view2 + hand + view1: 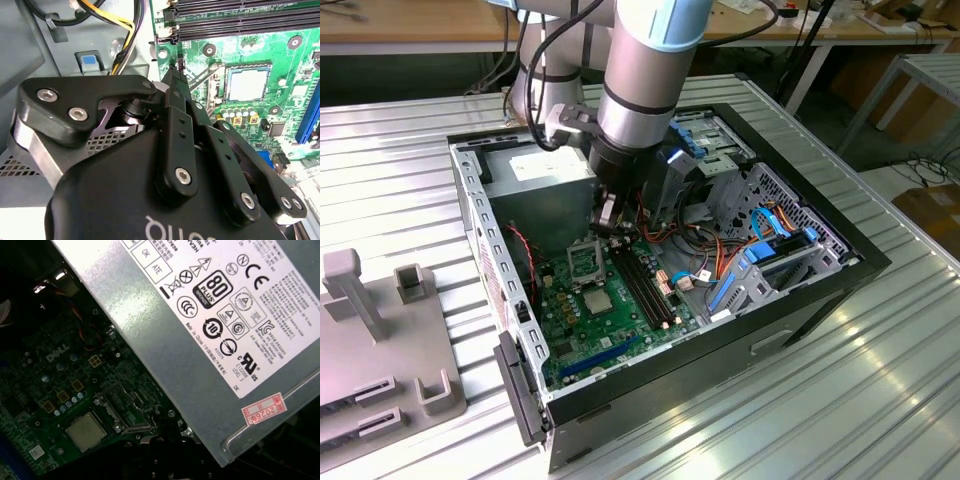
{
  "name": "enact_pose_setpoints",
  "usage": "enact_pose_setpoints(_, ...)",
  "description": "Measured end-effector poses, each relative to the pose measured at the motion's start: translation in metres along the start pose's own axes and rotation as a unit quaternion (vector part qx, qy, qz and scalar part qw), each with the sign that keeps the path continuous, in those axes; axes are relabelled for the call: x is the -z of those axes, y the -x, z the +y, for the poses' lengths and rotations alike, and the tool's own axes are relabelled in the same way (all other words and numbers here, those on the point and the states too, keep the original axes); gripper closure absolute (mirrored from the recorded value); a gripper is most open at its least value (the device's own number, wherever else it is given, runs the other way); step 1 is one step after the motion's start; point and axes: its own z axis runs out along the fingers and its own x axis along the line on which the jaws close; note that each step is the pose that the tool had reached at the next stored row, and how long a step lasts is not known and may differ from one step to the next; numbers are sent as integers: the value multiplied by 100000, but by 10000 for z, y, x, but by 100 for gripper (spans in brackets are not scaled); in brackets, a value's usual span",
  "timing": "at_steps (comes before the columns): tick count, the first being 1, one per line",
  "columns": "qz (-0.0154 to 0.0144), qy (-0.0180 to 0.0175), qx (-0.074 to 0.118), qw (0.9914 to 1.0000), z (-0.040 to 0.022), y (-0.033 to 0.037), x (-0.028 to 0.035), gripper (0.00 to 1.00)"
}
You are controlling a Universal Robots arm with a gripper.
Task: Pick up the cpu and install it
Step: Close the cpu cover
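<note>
End effector (pixel 607 222) hovering inside the computer case (pixel 860 262); its grip is empty.
The cpu (pixel 596 299) is lying on the green board (pixel 620 330), in the black-framed socket (pixel 583 258); a square, level approach is advisable.

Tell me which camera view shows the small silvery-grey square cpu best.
The second wrist view: the small flat silvery-grey square cpu lies unobstructed on the green motherboard, its pale rim plain. The first wrist view shows the cpu dimmer and at an angle. The exterior view shows it as a tiny pale square.
</note>
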Motion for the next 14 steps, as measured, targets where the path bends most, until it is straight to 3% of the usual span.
enact_pose_setpoints(14, 20, 4, 607, 99998, 5, -3, 41, 89)
